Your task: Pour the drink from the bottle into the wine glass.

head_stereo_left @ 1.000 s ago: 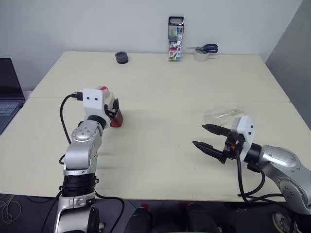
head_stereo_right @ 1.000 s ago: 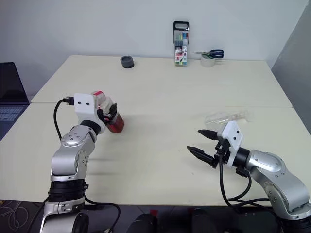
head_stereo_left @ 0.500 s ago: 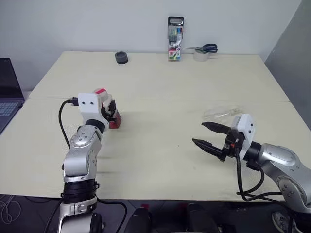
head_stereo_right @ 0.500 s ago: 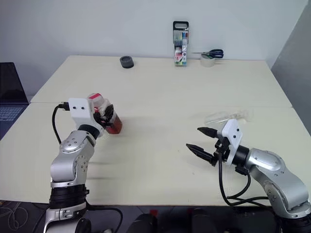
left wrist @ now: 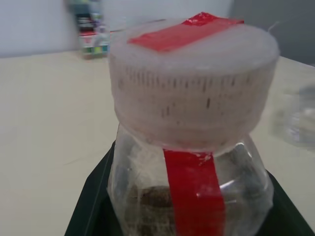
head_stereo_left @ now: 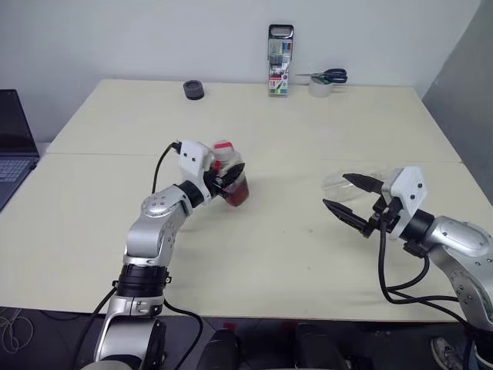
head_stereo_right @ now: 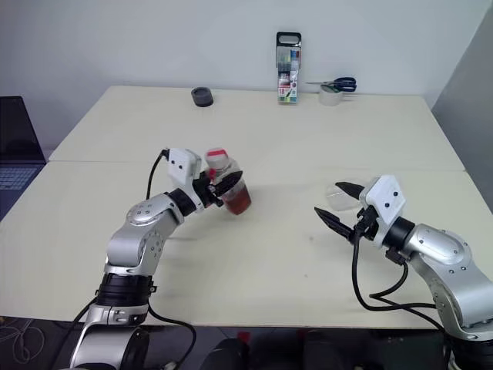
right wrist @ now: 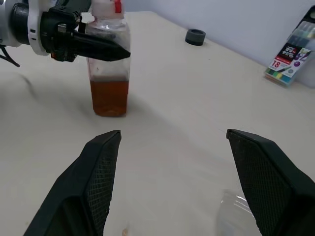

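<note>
The bottle is sitting near the middle of the pale, matte worktop, a small clear plastic cylinder with a ribbed white screw cap crossed by red tape and a red strip running down its side. Reddish-brown translucent drink is filling only its lower part. The left gripper is pinching the bottle just below the cap with its black fingers. To the bottle's right, the wine glass is lying on its side, clear and rounded. The right gripper is hovering beside the glass, its textured black fingers spread wide apart and holding nothing.
</note>
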Robot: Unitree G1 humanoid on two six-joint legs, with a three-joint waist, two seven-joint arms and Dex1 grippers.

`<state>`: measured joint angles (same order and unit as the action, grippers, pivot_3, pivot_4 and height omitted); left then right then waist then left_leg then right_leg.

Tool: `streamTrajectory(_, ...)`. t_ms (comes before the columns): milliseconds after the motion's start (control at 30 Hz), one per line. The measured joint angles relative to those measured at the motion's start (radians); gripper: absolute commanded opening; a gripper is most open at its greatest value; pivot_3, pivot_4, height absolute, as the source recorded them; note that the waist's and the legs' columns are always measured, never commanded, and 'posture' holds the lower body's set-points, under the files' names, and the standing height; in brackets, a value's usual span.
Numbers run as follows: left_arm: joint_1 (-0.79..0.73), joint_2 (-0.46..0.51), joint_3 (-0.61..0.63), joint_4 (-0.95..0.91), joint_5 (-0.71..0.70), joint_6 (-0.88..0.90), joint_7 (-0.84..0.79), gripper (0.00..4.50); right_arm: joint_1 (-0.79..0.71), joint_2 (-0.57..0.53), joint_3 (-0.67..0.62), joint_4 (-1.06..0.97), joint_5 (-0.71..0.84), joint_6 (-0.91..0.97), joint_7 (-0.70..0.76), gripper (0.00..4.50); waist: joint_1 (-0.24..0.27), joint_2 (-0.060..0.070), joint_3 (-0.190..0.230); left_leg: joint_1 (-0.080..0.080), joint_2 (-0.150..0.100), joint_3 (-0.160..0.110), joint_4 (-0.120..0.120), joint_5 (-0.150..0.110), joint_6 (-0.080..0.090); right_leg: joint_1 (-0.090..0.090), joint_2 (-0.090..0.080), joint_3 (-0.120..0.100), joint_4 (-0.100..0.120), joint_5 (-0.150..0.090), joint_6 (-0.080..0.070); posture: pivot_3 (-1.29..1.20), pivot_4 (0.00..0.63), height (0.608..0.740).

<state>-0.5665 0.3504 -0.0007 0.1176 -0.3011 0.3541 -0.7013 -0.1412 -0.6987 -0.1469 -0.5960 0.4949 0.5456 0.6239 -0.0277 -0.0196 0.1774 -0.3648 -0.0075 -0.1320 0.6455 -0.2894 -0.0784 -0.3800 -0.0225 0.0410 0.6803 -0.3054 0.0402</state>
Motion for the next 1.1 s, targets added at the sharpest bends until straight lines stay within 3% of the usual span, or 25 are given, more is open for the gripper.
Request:
streamTrajectory(200,-0.159,-0.014,-0.118,0.211,0.005,-0.138,-0.287,1.81,-0.174,0.012,-0.010,-0.095,0.155,0.202,-0.097,3.67,-0.003,0.000,0.000,0.000,0.000,0.000,0.000,-0.002,0.003,0.000,0.001,0.000,0.000,0.000,0.000,0.00,0.150,0.740)
streamTrajectory(400,-0.246,-0.067,-0.143,0.375,0.029,-0.249,-0.408,1.81,-0.283,0.051,0.019,-0.117,0.251,0.366,-0.208,3.67,-0.003,0.000,0.000,-0.003,0.000,0.000,0.000,-0.002,0.004,-0.002,0.000,0.000,-0.001,0.000,0.000,0.00,0.150,0.740)
streamTrajectory(667,-0.282,-0.102,-0.153,0.415,0.029,-0.251,-0.527,1.81,-0.387,0.142,0.158,-0.065,0.183,0.399,-0.303,3.67,-0.005,0.000,0.000,-0.009,0.000,-0.001,0.001,-0.002,0.004,-0.009,0.000,-0.001,0.001,0.000,0.000,0.00,0.150,0.740)
streamTrajectory(1100,-0.292,-0.101,-0.152,0.448,0.036,-0.263,-0.556,1.81,-0.397,0.232,0.226,-0.010,0.065,0.380,-0.335,3.67,-0.005,0.000,0.000,-0.010,0.000,-0.002,0.001,-0.002,0.003,-0.010,0.000,-0.001,0.001,0.000,0.000,0.00,0.150,0.740)
